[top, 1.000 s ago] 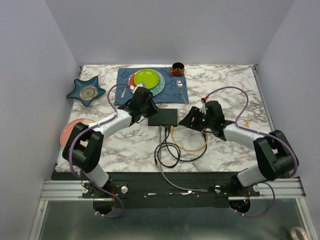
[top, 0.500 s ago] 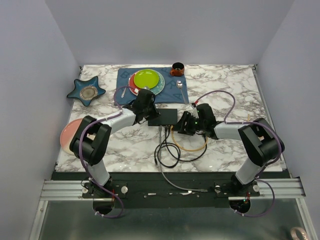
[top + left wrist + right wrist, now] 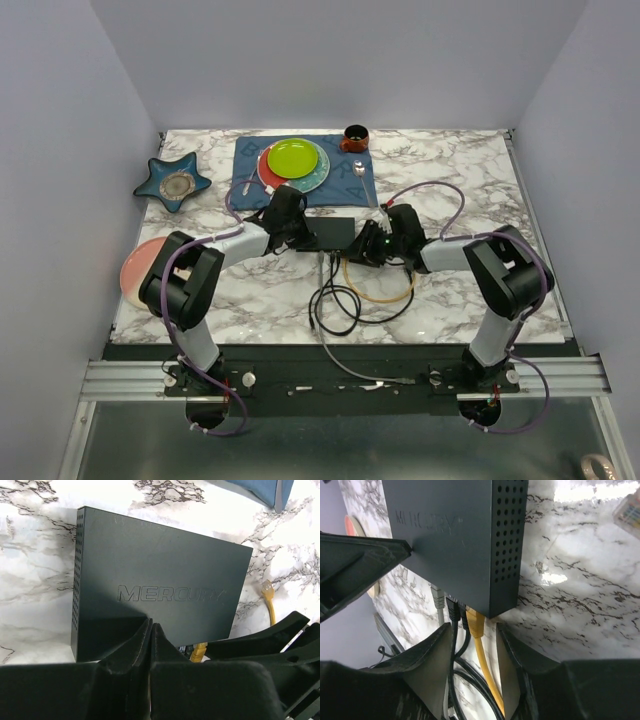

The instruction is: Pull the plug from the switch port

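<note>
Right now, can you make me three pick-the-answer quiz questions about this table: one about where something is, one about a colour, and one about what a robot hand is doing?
1. Where is the green plate?
A on other plates on the blue mat; B on the floor; C in a robot hand.
2. What colour is the plug at the corner of the switch?
A pink; B yellow; C green.
3. How is the right gripper?
A shut; B out of view; C open.

Answers:
1 A, the top view shows it stacked on the mat at the far side.
2 B, the right wrist view shows it yellow.
3 C, its fingers stand apart.
</note>
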